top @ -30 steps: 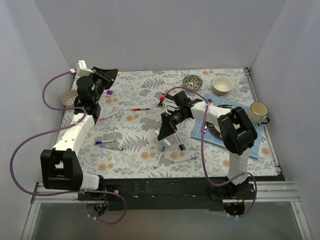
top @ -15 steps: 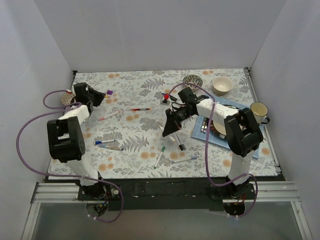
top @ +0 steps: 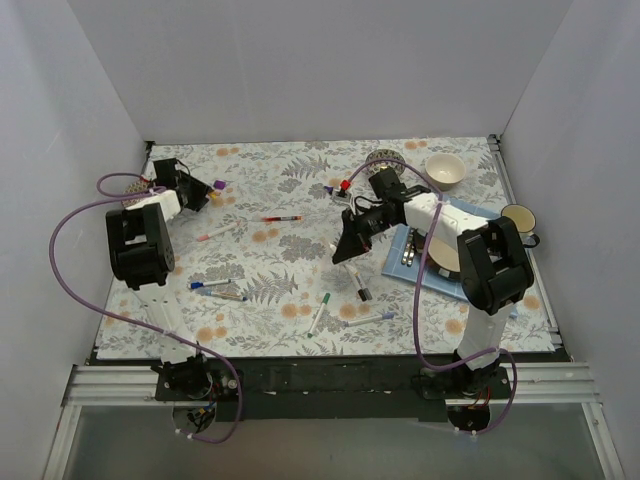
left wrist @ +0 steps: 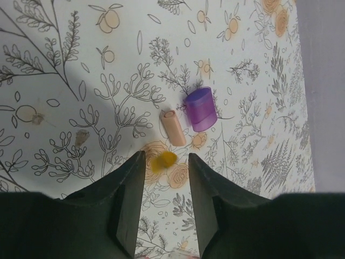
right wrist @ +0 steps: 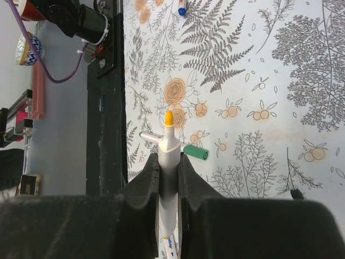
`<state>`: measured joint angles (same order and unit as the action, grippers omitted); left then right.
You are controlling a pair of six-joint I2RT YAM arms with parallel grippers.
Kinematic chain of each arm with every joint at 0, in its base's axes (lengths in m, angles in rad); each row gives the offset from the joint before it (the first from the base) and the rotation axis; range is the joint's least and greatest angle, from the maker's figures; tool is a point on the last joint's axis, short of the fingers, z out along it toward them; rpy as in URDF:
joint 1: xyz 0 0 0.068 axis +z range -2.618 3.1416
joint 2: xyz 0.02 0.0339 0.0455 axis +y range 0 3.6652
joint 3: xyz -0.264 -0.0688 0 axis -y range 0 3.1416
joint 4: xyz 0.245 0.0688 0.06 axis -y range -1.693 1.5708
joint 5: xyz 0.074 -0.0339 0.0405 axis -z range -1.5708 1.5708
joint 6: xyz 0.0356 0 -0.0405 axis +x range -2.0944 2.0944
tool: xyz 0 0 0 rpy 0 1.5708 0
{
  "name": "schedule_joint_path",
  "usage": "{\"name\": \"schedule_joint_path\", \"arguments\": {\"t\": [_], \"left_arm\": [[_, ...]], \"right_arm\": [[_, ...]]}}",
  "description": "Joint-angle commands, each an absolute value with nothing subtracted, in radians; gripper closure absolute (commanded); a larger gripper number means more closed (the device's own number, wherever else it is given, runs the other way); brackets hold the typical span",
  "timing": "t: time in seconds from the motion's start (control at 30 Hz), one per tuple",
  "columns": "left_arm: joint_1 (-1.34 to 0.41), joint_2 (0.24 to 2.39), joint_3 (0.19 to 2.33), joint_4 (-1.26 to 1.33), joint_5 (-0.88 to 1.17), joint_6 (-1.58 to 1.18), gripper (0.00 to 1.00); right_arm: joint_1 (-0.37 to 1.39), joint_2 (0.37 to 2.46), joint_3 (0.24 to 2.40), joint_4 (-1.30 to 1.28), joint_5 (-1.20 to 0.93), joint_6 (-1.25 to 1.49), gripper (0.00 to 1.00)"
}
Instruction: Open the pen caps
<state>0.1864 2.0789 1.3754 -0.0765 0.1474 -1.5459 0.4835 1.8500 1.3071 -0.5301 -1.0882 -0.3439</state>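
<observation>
Floral-print tablecloth [left wrist: 64, 81] bears purple cap [left wrist: 200, 109], peach cap [left wrist: 173, 127], yellow cap [left wrist: 163, 159].

White bowl [top: 445, 170], mug [top: 518, 221], blue mat [top: 395, 266] — all right of the right fingers [right wrist: 141, 189]; patterned dish [top: 384, 160] beyond.

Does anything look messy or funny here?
Yes. A purple cap, a peach cap and a yellow cap lie loose on the tablecloth, and the right gripper holds a yellow-tipped pen uncapped.
</observation>
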Motion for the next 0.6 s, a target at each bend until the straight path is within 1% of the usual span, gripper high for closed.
{"name": "schedule_joint_path", "arguments": {"t": [0.0, 0.1, 0.13, 0.2, 0.23, 0.3, 0.33, 0.4, 0.43, 0.47, 0.5, 0.53, 0.57], "left_arm": [[0.199, 2.054, 1.41, -0.118, 0.179, -1.534, 0.6], [0.212, 2.025, 1.401, -0.123, 0.239, -1.555, 0.54], [0.212, 1.984, 1.373, -0.095, 0.247, -1.558, 0.5], [0.212, 1.936, 1.347, -0.078, 0.255, -1.555, 0.45], [0.216, 1.88, 1.326, -0.068, 0.285, -1.546, 0.43], [0.216, 1.81, 1.289, -0.043, 0.328, -1.529, 0.36], [0.216, 1.737, 1.228, -0.007, 0.386, -1.528, 0.34], [0.216, 1.648, 1.157, 0.07, 0.44, -1.534, 0.27], [0.216, 1.606, 1.125, 0.113, 0.462, -1.531, 0.25], [0.215, 1.513, 1.062, 0.127, 0.495, -1.528, 0.19], [0.215, 1.472, 1.034, 0.136, 0.506, -1.514, 0.18], [0.215, 1.421, 1.008, 0.138, 0.52, -1.496, 0.15], [0.213, 1.338, 0.961, 0.129, 0.532, -1.479, 0.11]], "right_arm": [[0.462, 1.809, 1.341, -0.545, -1.08, -0.359, 0.99], [0.448, 1.812, 1.347, -0.548, -1.065, -0.359, 0.99], [0.445, 1.81, 1.348, -0.549, -1.055, -0.36, 0.99], [0.427, 1.802, 1.353, -0.549, -1.032, -0.36, 0.99], [0.42, 1.798, 1.358, -0.554, -1.019, -0.362, 0.99], [0.413, 1.79, 1.38, -0.563, -0.933, -0.383, 0.99], [0.411, 1.787, 1.388, -0.564, -0.834, -0.394, 0.99], [0.413, 1.795, 1.422, -0.558, -0.734, -0.417, 0.99], [0.414, 1.802, 1.436, -0.56, -0.627, -0.429, 0.99], [0.425, 1.825, 1.454, -0.561, -0.57, -0.442, 0.99], [0.429, 1.839, 1.471, -0.564, -0.521, -0.471, 0.99], [0.434, 1.856, 1.518, -0.569, -0.44, -0.48, 0.99], [0.443, 1.896, 1.544, -0.587, -0.408, -0.492, 0.99]]}}
